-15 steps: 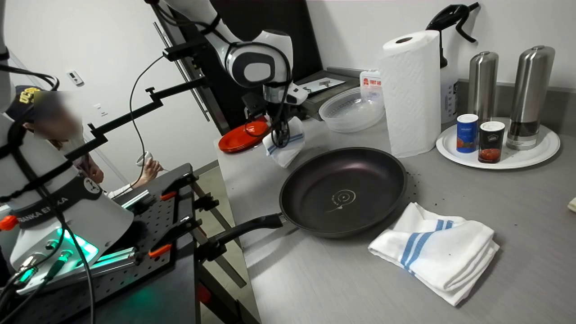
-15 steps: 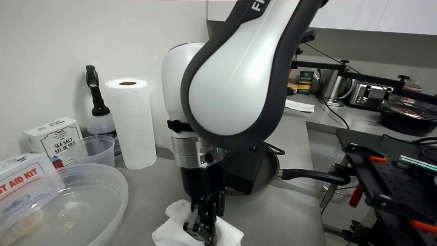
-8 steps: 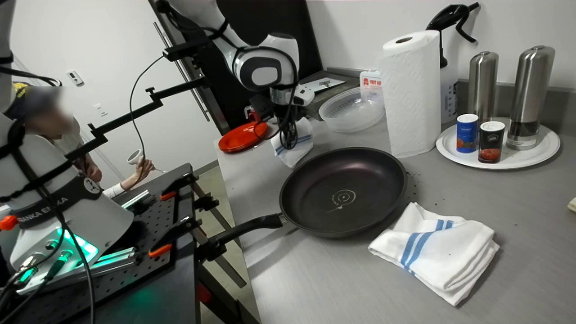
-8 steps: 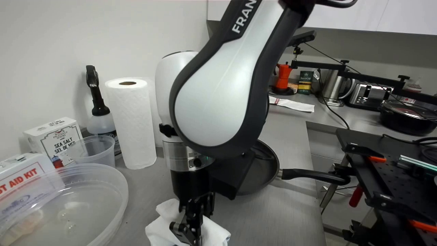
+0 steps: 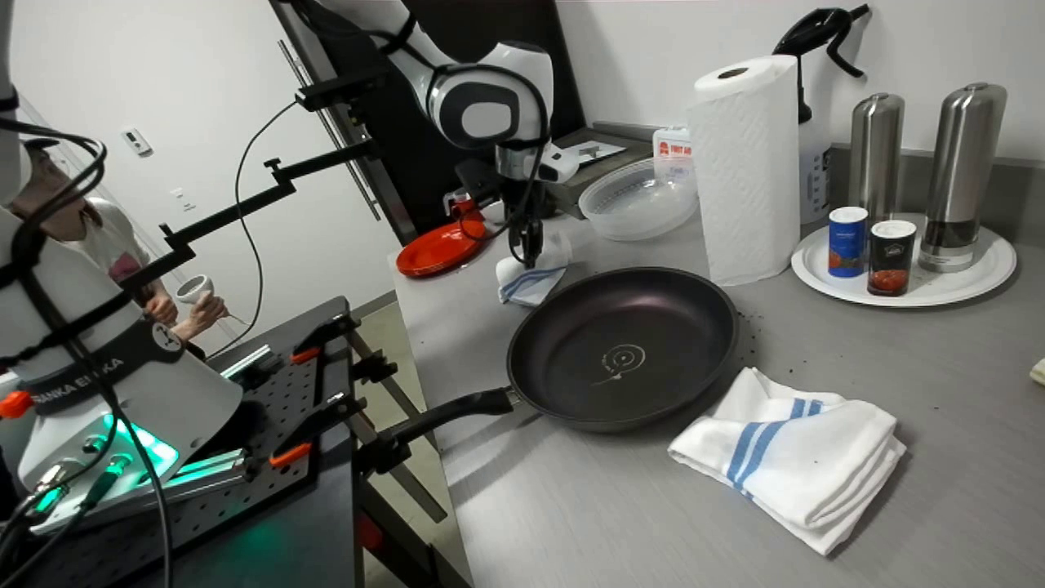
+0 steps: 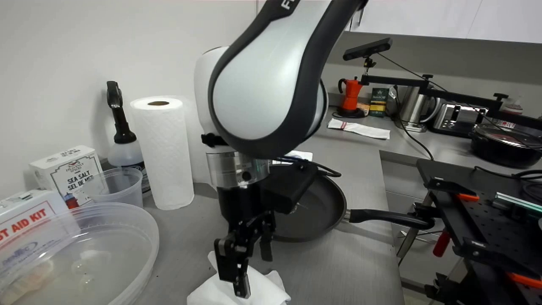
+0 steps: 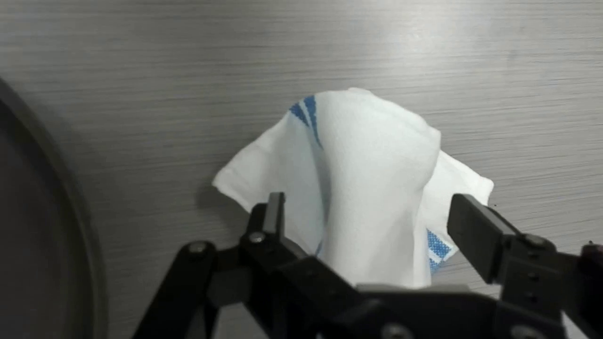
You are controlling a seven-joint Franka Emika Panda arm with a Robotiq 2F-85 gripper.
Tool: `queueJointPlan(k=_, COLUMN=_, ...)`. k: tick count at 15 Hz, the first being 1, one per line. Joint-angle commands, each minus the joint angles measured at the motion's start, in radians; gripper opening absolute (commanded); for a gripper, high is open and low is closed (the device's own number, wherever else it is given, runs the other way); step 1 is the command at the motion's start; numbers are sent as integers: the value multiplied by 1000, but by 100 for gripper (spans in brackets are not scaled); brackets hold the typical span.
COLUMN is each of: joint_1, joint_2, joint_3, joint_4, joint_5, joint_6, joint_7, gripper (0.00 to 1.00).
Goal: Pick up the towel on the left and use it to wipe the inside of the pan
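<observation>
"Below your wide-spread jaws lies the blue-striped dish towel [image 7: 377, 174], bunched, its raised fold showing in the gap of your gripper [image 7: 372, 226]."

"And what crowds you?"

"Close on one side of your jaws, the black frying pan [image 5: 653, 335]; near on another, the clear plastic tub [image 6: 146, 254]. Farther out stand the paper towel roll [image 5: 747, 180] and spray bottle [image 6: 127, 148]; past the pan, a folded white towel [image 5: 792, 465]."
</observation>
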Motion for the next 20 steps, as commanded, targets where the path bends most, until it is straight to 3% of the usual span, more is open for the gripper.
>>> queueJointPlan(k=1, joint_1=-17, joint_2=-125, joint_3=-29, joint_4=-91, joint_5=-8, joint_6=-92, joint_7=21, gripper=100)
queueJointPlan(k=11, joint_1=-40, joint_2=-469, joint_3=-113, joint_4=-268, joint_5=-51, joint_6=-286, joint_7=44, gripper=100)
queueJointPlan(k=20, joint_1=-111, joint_2=-579, joint_3=-175, joint_4=-201, joint_5=-79, joint_6=-306, joint_7=2, gripper=100)
